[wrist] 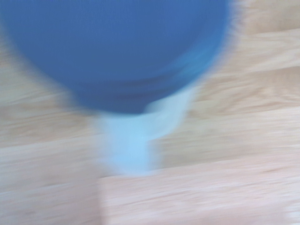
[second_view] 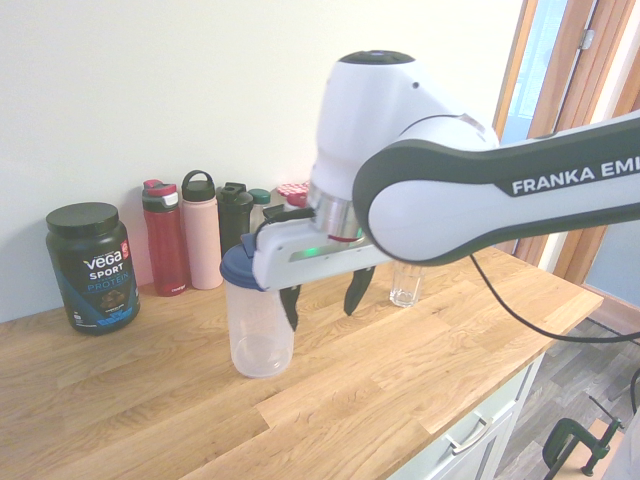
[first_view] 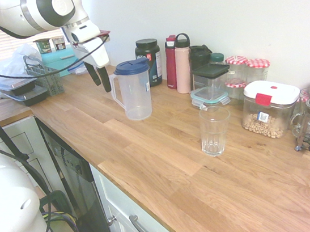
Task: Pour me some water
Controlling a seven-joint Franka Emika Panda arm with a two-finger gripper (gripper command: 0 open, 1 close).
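End effector (first_view: pixel 97 76) spread, empty, upper left of frame, just beside the jug's (first_view: pixel 135 90) handle. Jug upright on desk (first_view: pixel 167 166), blue lid on. Glass (first_view: pixel 214 130) right of centre, well apart.

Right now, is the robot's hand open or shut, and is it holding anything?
Gripper: open, holding nothing. Its fingers hang beside the jug, near its handle, without gripping it.

On the worktop (first_view: pixel 167 166), the jug (first_view: pixel 134 90) stands at 10 o'clock from the glass (first_view: pixel 214 131). Bottles (first_view: pixel 178 62) line the wall at 12 o'clock behind both; the cereal box (first_view: pixel 269 108) sits at 2 o'clock.
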